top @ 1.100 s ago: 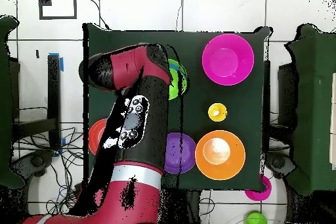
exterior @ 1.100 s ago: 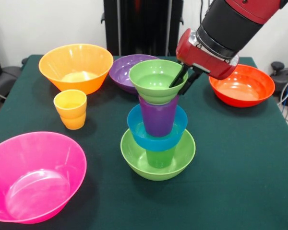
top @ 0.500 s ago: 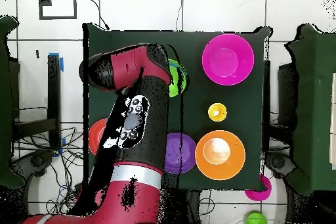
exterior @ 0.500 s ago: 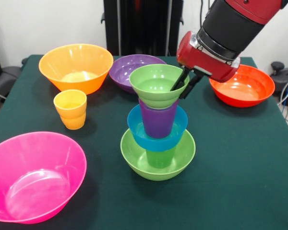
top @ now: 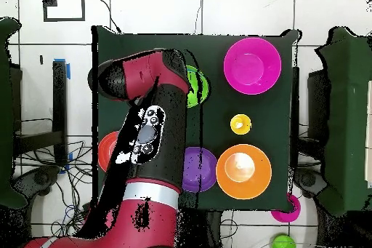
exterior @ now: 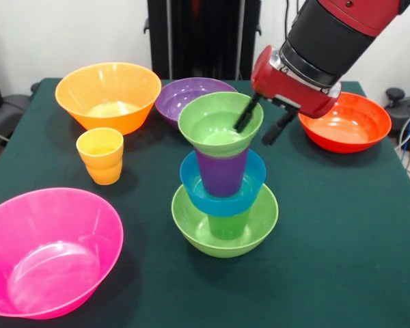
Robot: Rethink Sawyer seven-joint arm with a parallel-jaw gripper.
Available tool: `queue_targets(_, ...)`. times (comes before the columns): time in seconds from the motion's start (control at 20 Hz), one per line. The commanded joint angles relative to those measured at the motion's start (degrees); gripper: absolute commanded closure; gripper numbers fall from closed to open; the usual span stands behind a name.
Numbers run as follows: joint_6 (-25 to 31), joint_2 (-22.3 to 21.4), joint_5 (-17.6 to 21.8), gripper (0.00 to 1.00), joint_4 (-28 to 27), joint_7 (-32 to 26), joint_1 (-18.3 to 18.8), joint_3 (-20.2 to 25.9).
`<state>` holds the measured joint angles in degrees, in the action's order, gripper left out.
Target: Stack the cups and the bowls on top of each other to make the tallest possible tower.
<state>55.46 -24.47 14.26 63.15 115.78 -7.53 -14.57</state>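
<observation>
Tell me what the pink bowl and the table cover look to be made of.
Pink bowl: most likely glossy, slightly see-through plastic; bright highlights show inside and its base glows lighter. Table cover: apparently a matte dark green cloth or felt, with no shine and a soft, even surface.

1. The front view is bright and even, lit from above.
2. Soft shadows lie beneath the pink bowl (exterior: 48, 253) and the tower (exterior: 223, 174).
3. Glare glints on the orange bowl (exterior: 108, 96).
4. The focus is sharp throughout.

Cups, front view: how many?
3: yellow-orange plastic cup alone on the cloth; glossy purple cup and translucent green cup in the stacked tower. None visibly hidden.
</observation>
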Motion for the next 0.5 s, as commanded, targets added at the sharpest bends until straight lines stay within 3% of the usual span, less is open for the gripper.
queue_targets(0.05,-1.6,1.95,3.58,0.0,4.46,-5.01,0.7,5.18)
queue_targets(0.5,-2.48,1.74,3.69,0.0,4.57,-4.55,0.55,5.05)
